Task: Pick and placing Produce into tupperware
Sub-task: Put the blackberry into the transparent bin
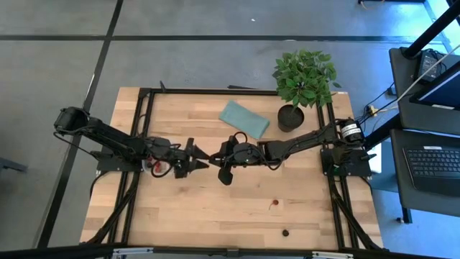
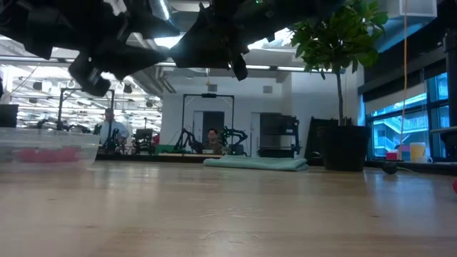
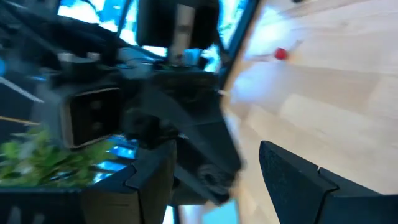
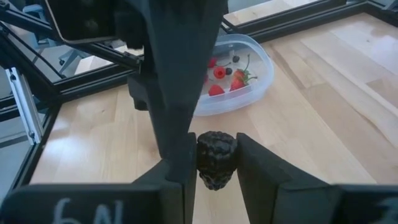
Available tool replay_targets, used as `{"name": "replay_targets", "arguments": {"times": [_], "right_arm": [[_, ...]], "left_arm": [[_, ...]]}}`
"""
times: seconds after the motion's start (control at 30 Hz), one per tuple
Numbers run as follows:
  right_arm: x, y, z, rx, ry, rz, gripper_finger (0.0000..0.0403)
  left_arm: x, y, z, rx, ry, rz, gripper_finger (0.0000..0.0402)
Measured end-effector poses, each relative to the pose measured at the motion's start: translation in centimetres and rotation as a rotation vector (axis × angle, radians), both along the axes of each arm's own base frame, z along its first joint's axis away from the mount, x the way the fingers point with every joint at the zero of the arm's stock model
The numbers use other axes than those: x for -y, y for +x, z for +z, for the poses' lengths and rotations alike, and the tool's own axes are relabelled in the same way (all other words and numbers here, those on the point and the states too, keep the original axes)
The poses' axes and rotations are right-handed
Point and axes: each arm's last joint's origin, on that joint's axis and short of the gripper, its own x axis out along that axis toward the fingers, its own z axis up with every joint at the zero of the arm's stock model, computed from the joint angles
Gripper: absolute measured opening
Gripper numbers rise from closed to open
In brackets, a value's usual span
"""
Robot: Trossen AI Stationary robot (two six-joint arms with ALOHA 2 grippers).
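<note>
The right gripper is closed on a blackberry, the dark knobbly fruit pinched between its two fingers and carried clear of the table. It hangs to the right of the tupperware, in front of the left gripper, so the berry looks meant for a handover before it joins the raspberries and small dark berries already lying inside. The left gripper has its fingers spread and holds nothing. In the high view it sits beside the tupperware, tip to tip with the right gripper, probably because the left arm reaches to take the berry. Below the right arm in the high view, a red berry with a stem and a dark berry lie loose on the wooden table, not yet collected.
</note>
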Motion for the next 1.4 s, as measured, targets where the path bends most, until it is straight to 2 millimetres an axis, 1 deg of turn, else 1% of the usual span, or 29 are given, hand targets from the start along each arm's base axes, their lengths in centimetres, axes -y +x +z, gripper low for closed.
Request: {"name": "replay_targets", "arguments": {"times": [0.17, 0.3, 0.47, 0.67, 0.87, 1.0, 1.2, 1.4], "right_arm": [[0.0, 0.0, 0.1, 0.007, 0.001, 0.0, 0.0094], [0.0, 0.0, 0.1, 0.009, 0.002, 0.0, 0.0094], [0.0, 0.1, 0.1, 0.015, 0.003, 0.001, 0.0094], [0.0, 0.1, 0.1, 0.014, 0.002, 0.001, 0.0094], [0.0, 0.1, 0.1, 0.014, 0.001, 0.001, 0.0094], [0.0, 0.1, 0.1, 0.014, 0.0, 0.002, 0.0094], [0.0, 0.1, 0.2, 0.016, 0.0, 0.002, 0.0094], [0.0, 0.0, 0.2, 0.015, 0.002, 0.002, 0.0094]], "left_arm": [[-0.2, 0.1, 0.0, 0.004, -0.009, 0.015, 0.0224], [-0.5, 0.4, -0.6, -0.028, -0.018, 0.028, 0.0224], [-0.9, 1.1, -1.2, -0.014, -0.021, 0.05, 0.0224], [-0.9, 1.4, -1.0, 0.041, -0.029, 0.048, 0.0224], [-0.8, 1.4, -1.0, 0.036, -0.062, 0.051, 0.0221], [-0.8, 1.4, -1.0, 0.034, -0.085, 0.053, 0.0201], [-0.8, 1.4, -1.0, 0.029, -0.085, 0.049, 0.0154], [-0.9, 1.4, -1.0, 0.028, -0.093, -0.008, 0.0114]]}}
